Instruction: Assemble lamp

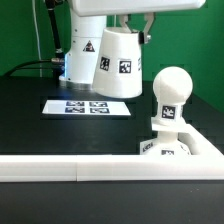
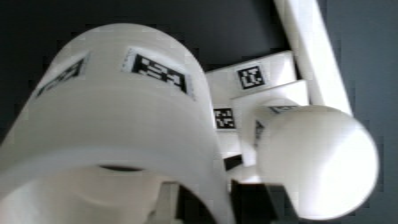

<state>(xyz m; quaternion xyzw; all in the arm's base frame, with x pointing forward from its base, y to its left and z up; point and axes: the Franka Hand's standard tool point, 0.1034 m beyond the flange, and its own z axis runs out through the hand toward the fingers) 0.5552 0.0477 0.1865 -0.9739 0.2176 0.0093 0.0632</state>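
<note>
The white tapered shade [image 1: 118,62] hangs tilted above the black table, wide end down, with tags on its side. My gripper [image 1: 133,26] holds it at its narrow top end. In the wrist view the shade [image 2: 116,120] fills most of the picture and my gripper [image 2: 187,200] grips its wall at the near rim; the fingers are mostly hidden. The ball-shaped bulb [image 1: 173,88] stands upright on the stepped square base [image 1: 165,148], to the exterior view's right of the shade and apart from it. The bulb [image 2: 324,160] and the base [image 2: 249,80] also show in the wrist view.
The marker board [image 1: 88,106] lies flat on the table below the shade. A white rail [image 1: 90,170] runs along the front and turns back beside the base [image 1: 208,145]. The robot's pedestal [image 1: 80,50] with a triangle sticker stands behind the shade.
</note>
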